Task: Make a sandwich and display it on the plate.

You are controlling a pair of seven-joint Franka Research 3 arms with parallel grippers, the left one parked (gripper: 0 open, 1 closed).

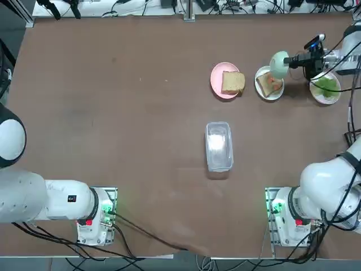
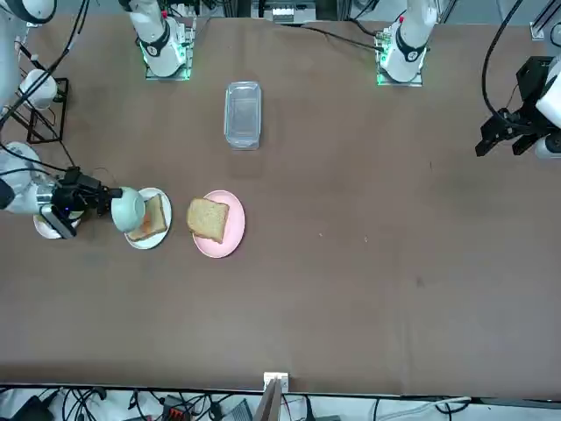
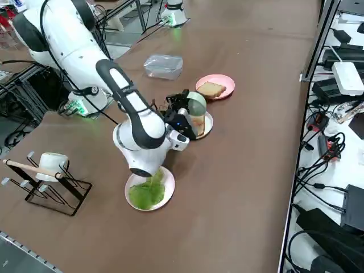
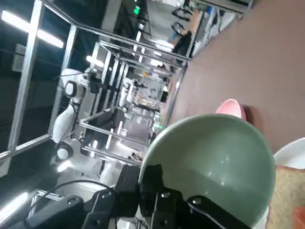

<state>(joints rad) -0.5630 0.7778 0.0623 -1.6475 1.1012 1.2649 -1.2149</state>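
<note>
My right gripper (image 1: 291,61) is shut on the rim of a small pale-green cup (image 1: 279,64), holding it tipped on its side just above the white plate (image 1: 263,73). On that plate lies a tan bread slice (image 1: 268,84) with a reddish smear. A second bread slice (image 1: 233,82) rests on a pink plate (image 1: 217,79) beside it. The green lettuce leaf (image 1: 326,86) lies on another white plate (image 3: 168,185), under my forearm. No stacked sandwich shows. In the wrist view the cup (image 4: 219,162) fills the middle, with the bread (image 4: 286,191) at the edge.
A clear lidded plastic container (image 1: 219,146) stands mid-table, between my base and the plates. A black wire rack holding a white mug (image 3: 51,165) sits on the table. The lettuce plate is on the table's right side.
</note>
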